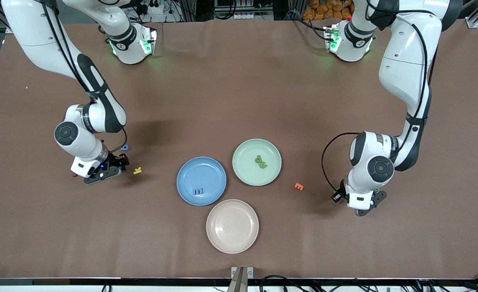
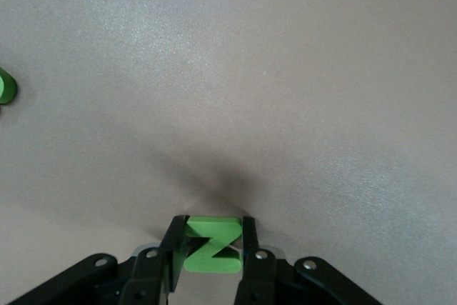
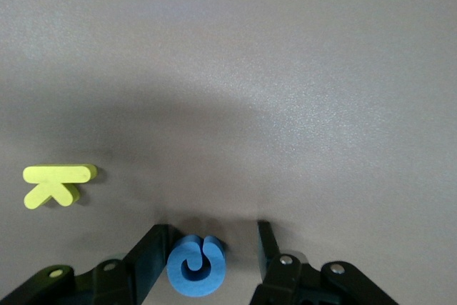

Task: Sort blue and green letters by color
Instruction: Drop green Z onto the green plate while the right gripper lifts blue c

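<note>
My left gripper (image 2: 211, 244) is shut on a green N (image 2: 212, 246), held low over the table toward the left arm's end (image 1: 362, 205). Another green piece (image 2: 6, 87) lies on the table at that view's edge. My right gripper (image 3: 211, 248) is open and low at the table (image 1: 115, 164), its jaws around a blue curled character (image 3: 196, 265); one finger touches it and the other stands apart. A blue character (image 1: 124, 147) shows beside the right hand. A blue E (image 1: 198, 191) lies in the blue plate (image 1: 190, 170). Two green letters (image 1: 260, 161) lie in the green plate (image 1: 243, 152).
A bare pink plate (image 1: 232, 226) sits nearest the front camera. A yellow K (image 1: 137, 170) lies beside the right gripper and also shows in the right wrist view (image 3: 57, 183). An orange E (image 1: 299, 186) lies between the green plate and the left gripper. A small red piece (image 1: 73, 175) lies by the right hand.
</note>
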Action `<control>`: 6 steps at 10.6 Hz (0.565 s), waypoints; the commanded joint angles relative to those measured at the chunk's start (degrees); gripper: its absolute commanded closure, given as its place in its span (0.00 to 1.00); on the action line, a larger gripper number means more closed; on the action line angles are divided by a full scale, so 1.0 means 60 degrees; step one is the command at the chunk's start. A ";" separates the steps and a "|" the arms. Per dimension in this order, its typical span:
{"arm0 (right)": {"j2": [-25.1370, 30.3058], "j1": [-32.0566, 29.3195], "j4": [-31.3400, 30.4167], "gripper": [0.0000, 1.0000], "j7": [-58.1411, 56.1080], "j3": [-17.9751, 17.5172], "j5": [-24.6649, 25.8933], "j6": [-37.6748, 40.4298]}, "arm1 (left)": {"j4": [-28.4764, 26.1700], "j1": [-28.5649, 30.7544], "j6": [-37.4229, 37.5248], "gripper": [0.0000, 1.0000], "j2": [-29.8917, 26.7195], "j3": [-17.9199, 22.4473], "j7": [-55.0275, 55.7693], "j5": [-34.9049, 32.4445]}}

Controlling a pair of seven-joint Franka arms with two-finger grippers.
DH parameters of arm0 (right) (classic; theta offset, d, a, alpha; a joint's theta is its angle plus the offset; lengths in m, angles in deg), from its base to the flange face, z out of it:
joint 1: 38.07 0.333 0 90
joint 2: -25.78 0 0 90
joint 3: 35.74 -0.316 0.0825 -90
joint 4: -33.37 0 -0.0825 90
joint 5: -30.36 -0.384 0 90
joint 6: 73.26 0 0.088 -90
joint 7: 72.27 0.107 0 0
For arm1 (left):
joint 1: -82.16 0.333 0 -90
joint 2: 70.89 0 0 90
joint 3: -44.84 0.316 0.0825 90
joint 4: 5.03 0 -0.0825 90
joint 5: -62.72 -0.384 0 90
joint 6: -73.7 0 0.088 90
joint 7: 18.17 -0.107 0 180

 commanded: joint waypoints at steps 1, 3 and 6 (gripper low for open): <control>0.0081 -0.0239 -0.0091 0.49 -0.0125 -0.0151 0.0066 0.0100 | 0.0250 -0.0198 -0.0003 1.00 -0.0053 -0.0046 0.0529 0.0210; 0.0125 -0.0268 -0.0091 0.58 -0.0110 -0.0180 0.0052 0.0216 | 0.0468 -0.0476 0.0012 1.00 -0.0171 -0.0060 0.0983 0.0210; 0.0139 -0.0400 -0.0091 0.63 -0.0081 -0.0297 0.0037 0.0246 | 0.0631 -0.1164 0.0070 1.00 -0.0448 -0.0220 0.2226 0.0225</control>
